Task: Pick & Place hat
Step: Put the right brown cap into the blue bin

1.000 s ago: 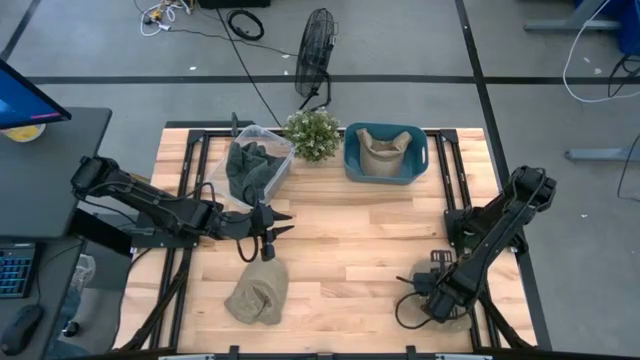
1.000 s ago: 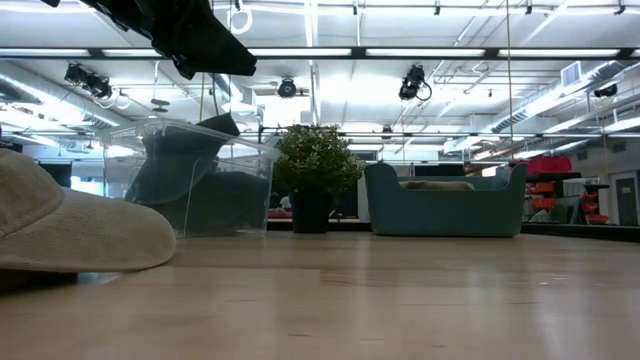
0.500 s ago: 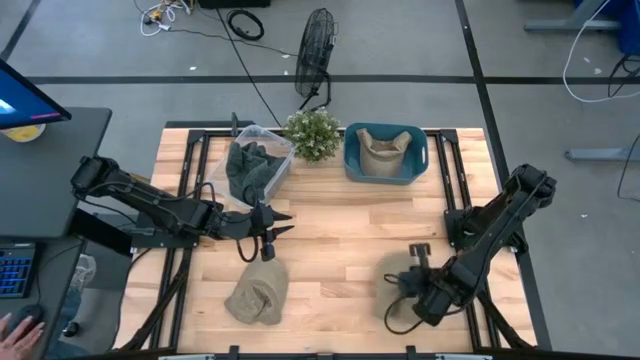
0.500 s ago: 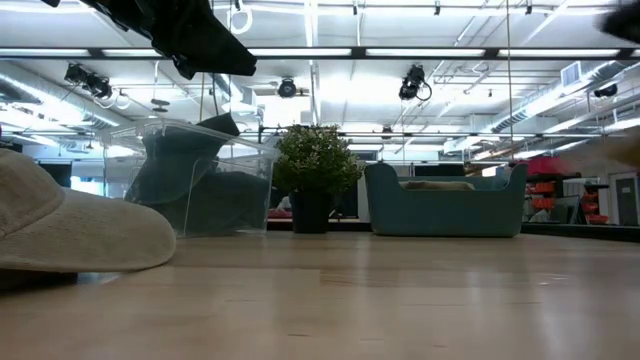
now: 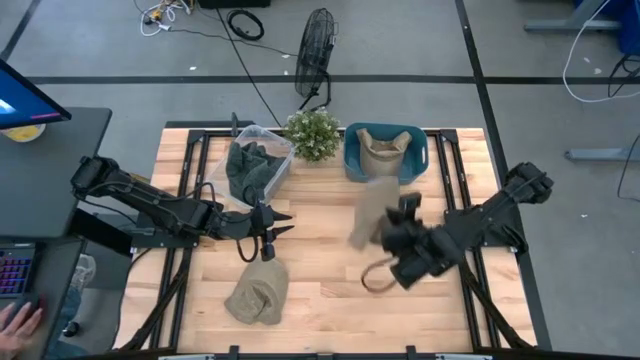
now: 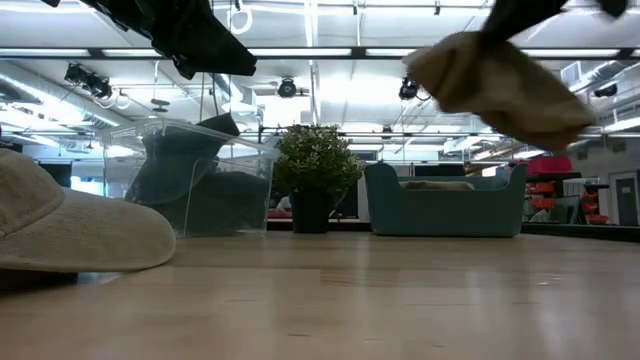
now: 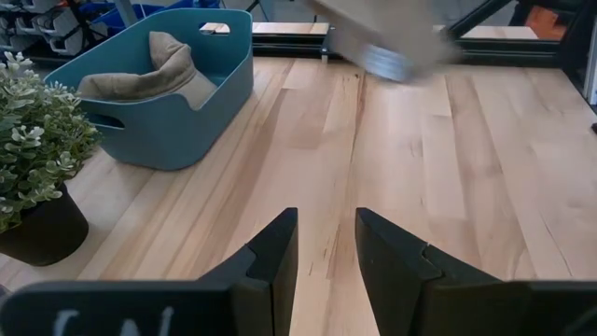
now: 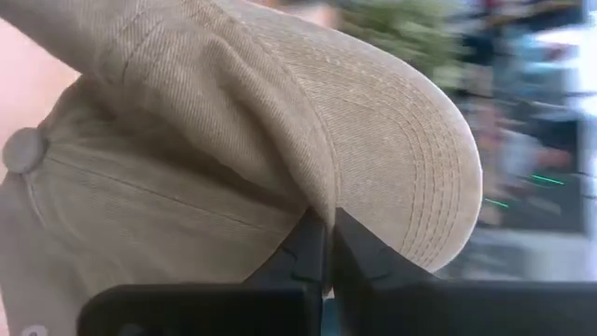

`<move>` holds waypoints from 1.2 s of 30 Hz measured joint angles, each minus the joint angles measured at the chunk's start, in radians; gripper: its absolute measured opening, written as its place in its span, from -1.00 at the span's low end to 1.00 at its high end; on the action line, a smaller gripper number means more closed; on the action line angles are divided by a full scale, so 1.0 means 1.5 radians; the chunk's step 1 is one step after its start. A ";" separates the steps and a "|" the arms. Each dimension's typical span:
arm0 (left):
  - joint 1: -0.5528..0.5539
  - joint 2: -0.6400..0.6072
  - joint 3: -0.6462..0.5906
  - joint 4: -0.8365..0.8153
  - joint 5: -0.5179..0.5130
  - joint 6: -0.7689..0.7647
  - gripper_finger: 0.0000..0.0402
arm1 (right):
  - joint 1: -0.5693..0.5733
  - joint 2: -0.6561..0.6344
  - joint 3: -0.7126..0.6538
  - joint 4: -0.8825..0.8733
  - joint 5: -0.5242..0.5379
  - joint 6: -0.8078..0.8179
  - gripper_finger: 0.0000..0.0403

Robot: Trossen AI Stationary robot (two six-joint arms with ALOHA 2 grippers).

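My right gripper (image 5: 392,240) is shut on a beige cap (image 5: 368,212) and carries it in the air above the table's middle, near side of the blue basket (image 5: 385,172). In the low view the cap (image 6: 500,85) hangs high above the tabletop. The basket holds another beige cap (image 5: 380,150). A further beige cap (image 5: 258,293) lies crown up on the table near its near edge. My left gripper (image 5: 274,232) hovers open just beyond that cap and touches nothing; its fingers (image 7: 270,266) show a gap. My right gripper (image 8: 325,224) pinches the cap between its two fingers at the seam where the brim (image 8: 410,140) meets the crown (image 8: 280,201). The cap is lifted clear of the table and hangs tilted off the fingers, brim downward in the low view.
A clear bin (image 5: 256,165) of dark green caps stands at the table's far left, a small potted plant (image 5: 312,133) between it and the basket. Bare wood lies across the table's middle and right (image 5: 330,255). A person's hand (image 5: 15,320) shows at a desk left of the table.
My right gripper has risen from the table's near right corner and swung toward the far edge and the left, toward the blue basket, carrying the beige cap, which is now lifted clear. The left arm and the other caps have stayed put.
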 joint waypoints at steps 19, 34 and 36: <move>0.000 0.000 0.000 0.000 0.000 0.000 -0.43 | -0.500 -0.001 -0.090 0.167 0.186 -0.302 -0.96; 0.000 0.000 0.000 0.000 0.000 0.000 -0.43 | -0.574 -0.001 -0.231 0.607 0.005 -0.648 -0.96; 0.000 0.000 0.000 0.000 0.000 0.000 -0.43 | -0.575 -0.001 -0.231 0.603 -0.003 -0.656 -0.96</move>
